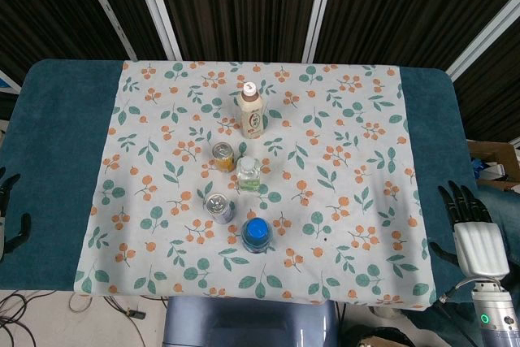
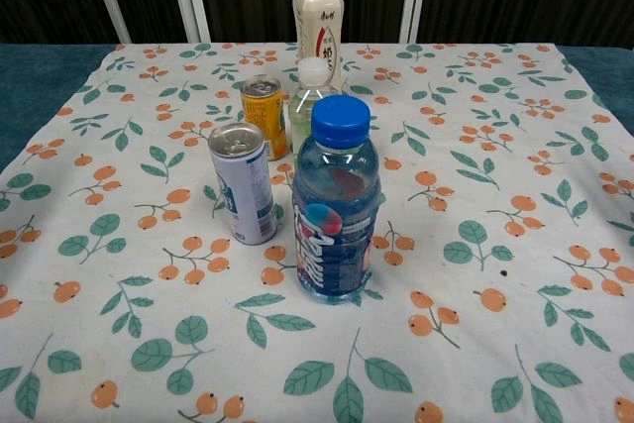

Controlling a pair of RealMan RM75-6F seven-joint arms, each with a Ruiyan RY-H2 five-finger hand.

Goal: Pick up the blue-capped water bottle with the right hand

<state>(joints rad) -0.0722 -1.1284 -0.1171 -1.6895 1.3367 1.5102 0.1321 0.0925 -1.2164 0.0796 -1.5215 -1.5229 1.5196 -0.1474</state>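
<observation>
The blue-capped water bottle point(image 1: 256, 235) point(image 2: 335, 201) stands upright on the floral cloth near the table's front edge, clear with a blue label. My right hand point(image 1: 468, 219) hangs off the table's right edge, fingers spread and holding nothing, far to the right of the bottle. At the left edge of the head view my left hand point(image 1: 8, 210) shows only in part, dark fingers apart with nothing in them. Neither hand appears in the chest view.
A silver can point(image 1: 218, 208) point(image 2: 243, 183) stands just left of the bottle. Behind are a small clear bottle point(image 1: 249, 174) point(image 2: 310, 96), a yellow can point(image 1: 223, 156) point(image 2: 264, 116) and a tall milk-tea bottle point(image 1: 253, 110) point(image 2: 318, 19). A cardboard box point(image 1: 494, 160) sits right of the table.
</observation>
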